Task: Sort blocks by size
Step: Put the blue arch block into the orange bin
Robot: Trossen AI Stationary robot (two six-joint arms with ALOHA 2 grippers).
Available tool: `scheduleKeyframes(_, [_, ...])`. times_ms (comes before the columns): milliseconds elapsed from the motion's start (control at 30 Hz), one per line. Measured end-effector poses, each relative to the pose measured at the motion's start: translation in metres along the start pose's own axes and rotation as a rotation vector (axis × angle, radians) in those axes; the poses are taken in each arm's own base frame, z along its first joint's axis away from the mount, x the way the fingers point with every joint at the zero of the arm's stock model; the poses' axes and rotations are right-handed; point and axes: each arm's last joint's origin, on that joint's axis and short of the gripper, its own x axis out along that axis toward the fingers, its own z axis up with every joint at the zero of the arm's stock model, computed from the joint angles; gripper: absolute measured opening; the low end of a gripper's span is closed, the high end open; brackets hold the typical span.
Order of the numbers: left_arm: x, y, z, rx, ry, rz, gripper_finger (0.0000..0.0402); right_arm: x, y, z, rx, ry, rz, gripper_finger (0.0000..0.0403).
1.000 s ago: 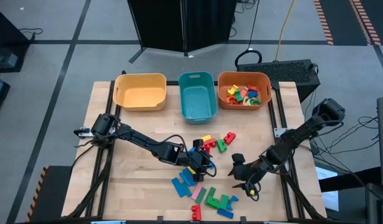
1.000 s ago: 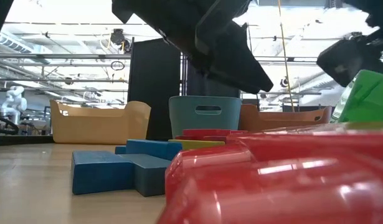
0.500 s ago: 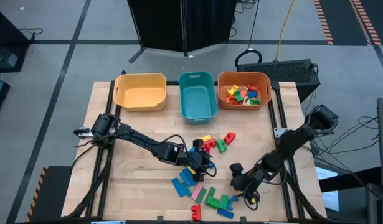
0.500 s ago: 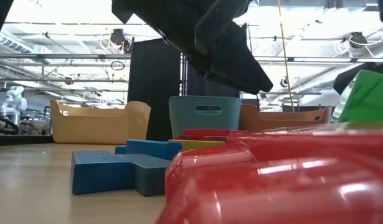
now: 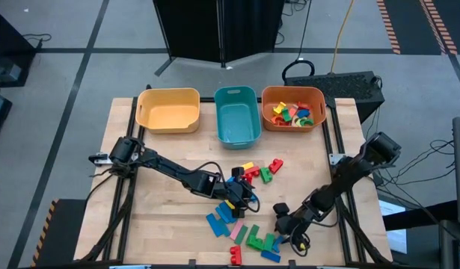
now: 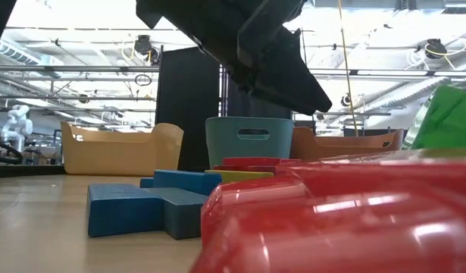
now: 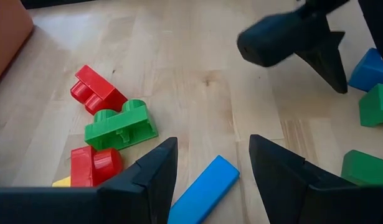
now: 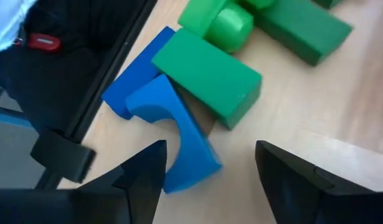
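Note:
Loose blocks lie on the wooden table: a red, yellow and green cluster (image 5: 258, 171) at the middle, and blue, pink, green and red ones (image 5: 248, 237) near the front edge. My left gripper (image 5: 242, 197) is open over the table, and a blue bar (image 7: 203, 193) lies flat well below its fingers. My right gripper (image 5: 283, 222) is open and slants down over a blue arch block (image 8: 179, 140), which lies against a green brick (image 8: 210, 81) by the table's near edge.
Three bins stand along the far edge: a yellow bin (image 5: 168, 110), a teal bin (image 5: 237, 116) and an orange bin (image 5: 292, 97) holding several small blocks. In the low view a red block (image 6: 331, 220) fills the foreground. The table's dark frame (image 8: 85, 124) runs close beside the arch block.
My right gripper has come down and moved toward the table's near edge and a little left, tipping further downward, toward the green and blue blocks. It has dropped out of the low view's upper right corner. The blocks lie where they were.

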Motion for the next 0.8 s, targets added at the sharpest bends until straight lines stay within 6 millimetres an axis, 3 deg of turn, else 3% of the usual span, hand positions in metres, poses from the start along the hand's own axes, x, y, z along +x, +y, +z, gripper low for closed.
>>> scheduleKeyframes(233, [0.0002,0.0008,0.0001,0.0,0.0,0.008,0.0192,0.008,0.0004,-0.0013,-0.028,-0.014,0.023,0.0181])
scheduleKeyframes(633, [0.0002,0.0017,0.0001,-0.001,-0.002,0.028,0.0192,0.0075,-0.0006,-0.0016,-0.031,-0.009,0.014,0.0045])
scheduleKeyframes(800, [0.0003,0.0026,0.0002,-0.001,-0.004,0.054,0.0192,0.0029,-0.0019,-0.0022,-0.029,0.001,-0.031,0.0022])
